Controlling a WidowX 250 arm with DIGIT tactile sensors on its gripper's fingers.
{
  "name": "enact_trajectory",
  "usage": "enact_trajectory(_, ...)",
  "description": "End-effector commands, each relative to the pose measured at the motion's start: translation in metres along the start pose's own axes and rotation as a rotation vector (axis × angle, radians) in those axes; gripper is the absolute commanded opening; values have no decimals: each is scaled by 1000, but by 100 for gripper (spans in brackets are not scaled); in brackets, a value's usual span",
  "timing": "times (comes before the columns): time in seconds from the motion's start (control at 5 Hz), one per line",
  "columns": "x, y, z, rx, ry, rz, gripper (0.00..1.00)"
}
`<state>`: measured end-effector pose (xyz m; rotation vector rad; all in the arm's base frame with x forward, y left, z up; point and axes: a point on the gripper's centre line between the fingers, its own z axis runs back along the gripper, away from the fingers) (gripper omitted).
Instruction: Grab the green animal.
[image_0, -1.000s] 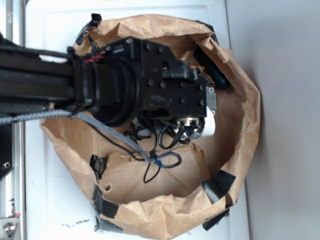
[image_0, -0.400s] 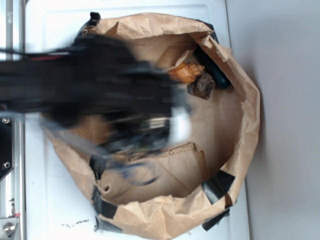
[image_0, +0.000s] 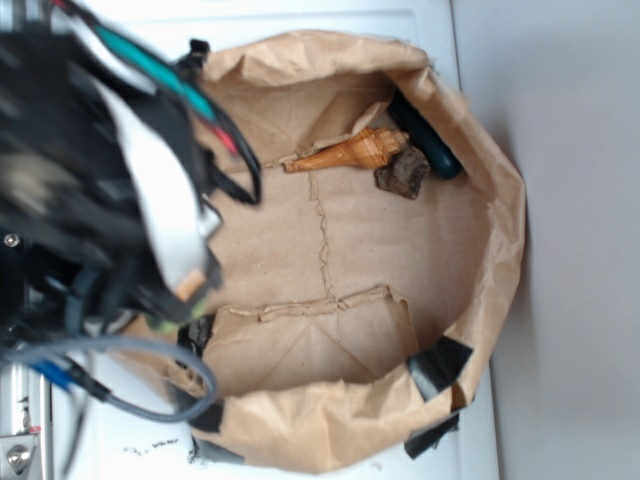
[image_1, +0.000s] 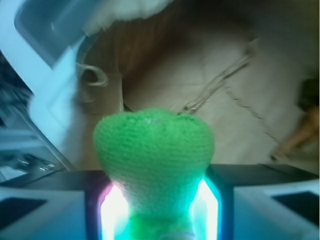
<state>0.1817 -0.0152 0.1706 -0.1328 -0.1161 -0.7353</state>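
Observation:
In the wrist view the green animal (image_1: 154, 150), a knitted rounded green plush, fills the space between my jaws. My gripper (image_1: 157, 202) is shut on it, pinching its narrower lower part while the wide part bulges out past the fingertips. The toy hangs above the brown paper floor of the bag (image_1: 240, 100). From the exterior view my arm (image_0: 100, 190) is a motion-blurred mass over the bag's left rim. The gripper and the toy cannot be made out in that blur.
A low-walled crumpled brown paper bag (image_0: 500, 230) patched with black tape (image_0: 437, 365) lies on a white surface. At its back right lie an orange spiral shell (image_0: 350, 152), a dark brown lump (image_0: 403, 172) and a dark teal object (image_0: 425, 135).
My arm has swung fast from over the bag's middle to its left rim and toward the camera. The bag floor, shell and brown lump are now uncovered.

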Motion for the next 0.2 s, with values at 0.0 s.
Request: enact_trajectory(0.0, 13, 32, 16, 43, -81, 217, 0)
